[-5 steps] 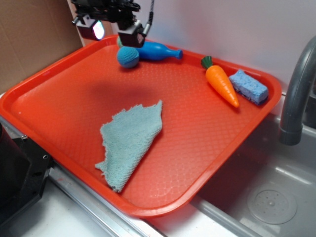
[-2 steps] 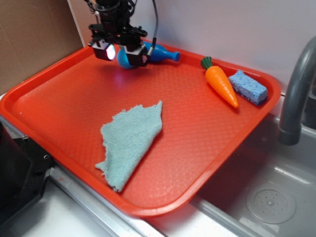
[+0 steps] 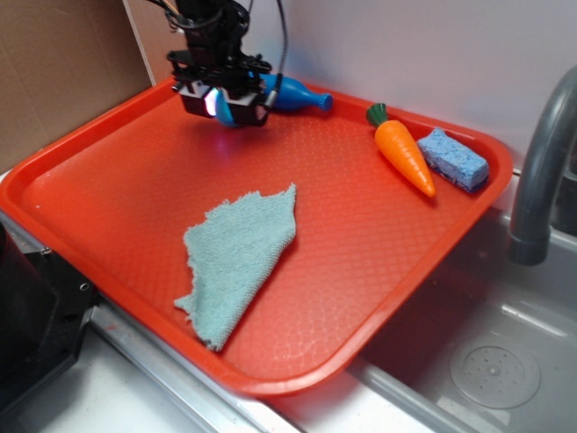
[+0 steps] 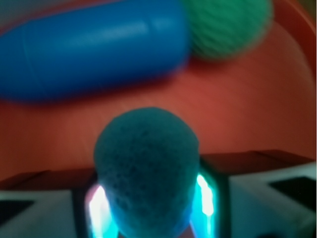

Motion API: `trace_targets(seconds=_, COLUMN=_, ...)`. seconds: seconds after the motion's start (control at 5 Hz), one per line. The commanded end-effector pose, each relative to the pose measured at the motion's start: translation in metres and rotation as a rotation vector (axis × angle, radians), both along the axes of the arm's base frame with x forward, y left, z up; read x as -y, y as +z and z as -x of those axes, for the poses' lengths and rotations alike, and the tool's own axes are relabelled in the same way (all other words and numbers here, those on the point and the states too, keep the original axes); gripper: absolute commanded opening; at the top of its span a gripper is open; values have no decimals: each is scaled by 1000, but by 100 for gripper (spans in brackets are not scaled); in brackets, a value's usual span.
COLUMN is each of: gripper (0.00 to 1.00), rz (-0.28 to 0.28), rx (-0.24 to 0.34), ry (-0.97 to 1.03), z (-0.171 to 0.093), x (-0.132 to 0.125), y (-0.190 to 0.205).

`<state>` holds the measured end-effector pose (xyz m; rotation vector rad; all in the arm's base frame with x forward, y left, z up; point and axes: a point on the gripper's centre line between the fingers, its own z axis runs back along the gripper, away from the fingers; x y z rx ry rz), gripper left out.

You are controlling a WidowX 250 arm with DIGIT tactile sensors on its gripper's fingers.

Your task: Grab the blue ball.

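I have the gripper [image 3: 223,101] down low at the upper left of the outside picture, near the far edge of the orange tray [image 3: 108,180]. The blue ball [image 4: 146,171] sits right between the two fingers [image 4: 99,208]. In the wrist picture it fills the lower middle, and the glowing pads look pressed to its two sides. So I think the fingers are squeezed onto the ball, but that picture is blurry and I cannot be fully sure they grip tight.

I come at it from straight above because the blue plastic toy [image 4: 89,49] lies just behind the ball, and a green yarn ball [image 4: 228,25] sits at the upper right. Going straight down keeps my fingers off both.

The ball is round, so it has no long side and points no way. Any grip angle works. The toy is the long one, lying left to right across the top of the wrist picture
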<state>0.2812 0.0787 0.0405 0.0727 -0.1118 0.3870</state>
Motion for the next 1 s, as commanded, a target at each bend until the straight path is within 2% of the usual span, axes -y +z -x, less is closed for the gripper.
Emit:
trace_targets(seconds=0.0, gripper=0, rz=-20, rx=123, ry=-45, z=27, x=16, y=85)
trace_targets(seconds=0.2, gripper=0, rz=27, rx=34, ry=5, z=56, x=26, y=122)
trace_targets(seconds=0.4, gripper=0, rz=45, rx=26, ry=54, z=74, x=31, y=151)
trace_targets(seconds=0.6, gripper=0, rz=30, rx=16, ry=222, z=88, x=22, y=180)
trace_targets(seconds=0.8, gripper=0, rz=7, rx=36, ry=284, z=87, x=3, y=181)
